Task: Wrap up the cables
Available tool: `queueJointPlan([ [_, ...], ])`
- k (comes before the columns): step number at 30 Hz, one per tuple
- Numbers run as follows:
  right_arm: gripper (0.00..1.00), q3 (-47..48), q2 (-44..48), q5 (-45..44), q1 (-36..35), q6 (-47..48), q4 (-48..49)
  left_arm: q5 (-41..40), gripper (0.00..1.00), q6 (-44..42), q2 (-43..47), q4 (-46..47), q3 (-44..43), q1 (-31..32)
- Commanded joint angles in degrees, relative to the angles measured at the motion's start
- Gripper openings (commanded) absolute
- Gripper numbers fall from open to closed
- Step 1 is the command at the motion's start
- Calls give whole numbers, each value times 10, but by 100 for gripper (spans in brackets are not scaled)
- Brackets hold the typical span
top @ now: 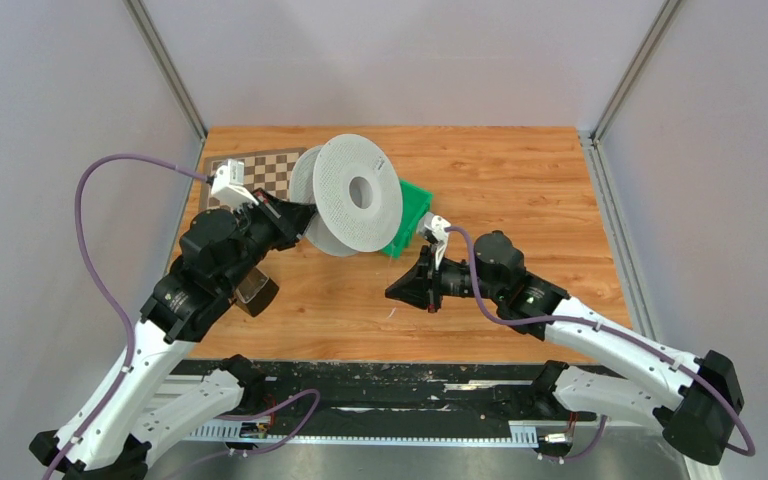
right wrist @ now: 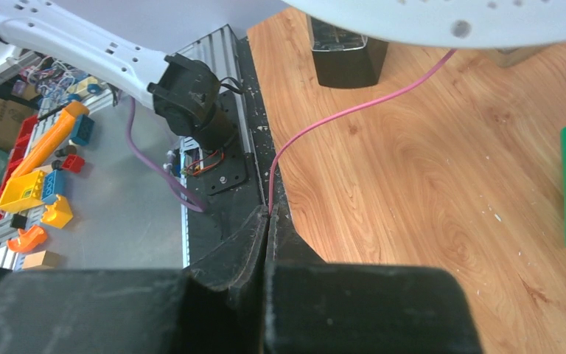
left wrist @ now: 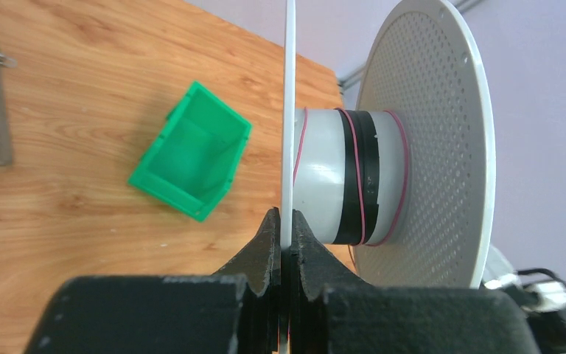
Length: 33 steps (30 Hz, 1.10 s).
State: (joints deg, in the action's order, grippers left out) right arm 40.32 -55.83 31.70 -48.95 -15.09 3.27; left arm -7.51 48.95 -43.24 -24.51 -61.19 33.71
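**WINDING THE CABLE: HANDLING AND INVENTORY**

**Nearest the bases.** Your right gripper (right wrist: pixel 269 221) has its fingers pressed together on the cable (right wrist: pixel 339 114), a single thin pink strand. From the pinch the strand rises in a loose curve to the spool (top: pixel 340 215). It carries some slack and hangs clear of the table (top: pixel 520 200).

**Handling.** Treat the strand as very light, limp and probably slick. It is likely to kink, or to slide through the pads if you pull sharply, and too hard a pull may part it. Grip it a short way back from the spool and hold only light tension.

**Middle.** One dark box (right wrist: pixel 343 51) stands on the table under your left arm.

**Spool.** Your left gripper (left wrist: pixel 286 236) is clamped on the rim of one thin disc (left wrist: pixel 289 110) and carries the spool tilted above the table. The spool looks rigid and light. The disc is thin, so expect it to flex at the rim.

**Count.**
- One spool with two discs.
- One core (left wrist: pixel 320 177), bearing a few spaced pink turns and one black band.
- One strand.

**Far side.** One green bin (top: pixel 415 205) lies behind the spool, and one checkerboard (top: pixel 270 172) lies at the rear left.
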Motion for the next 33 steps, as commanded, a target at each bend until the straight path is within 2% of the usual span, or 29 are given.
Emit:
queueJointPlan([
  [1, 0, 56, -28, -78, -33, 13, -30, -74, 0, -37, 5, 43, 15, -2],
  [7, 0, 94, -79, -86, -61, 2, -30, -97, 0, -122, -8, 38, 17, 6],
  [11, 0, 123, -113, -71, -65, -1, -48, -178, 0, -225, -20, 45, 19, 56],
  [14, 0, 143, -138, -67, -75, -1, -48, -220, 0, -249, -36, 36, 16, 78],
  [18, 0, 172, -164, -57, -83, 8, -52, -229, 0, -280, -57, 33, 18, 91],
  [23, 0, 203, -168, -61, -83, 27, -66, -248, 0, -358, -79, 43, 29, 115],
  [27, 0, 219, -178, -46, -81, 27, -66, -263, 0, -381, -88, 50, 37, 123],
  [33, 0, 244, -197, -49, -79, 29, -64, -226, 0, -411, -74, 94, 69, 127],
])
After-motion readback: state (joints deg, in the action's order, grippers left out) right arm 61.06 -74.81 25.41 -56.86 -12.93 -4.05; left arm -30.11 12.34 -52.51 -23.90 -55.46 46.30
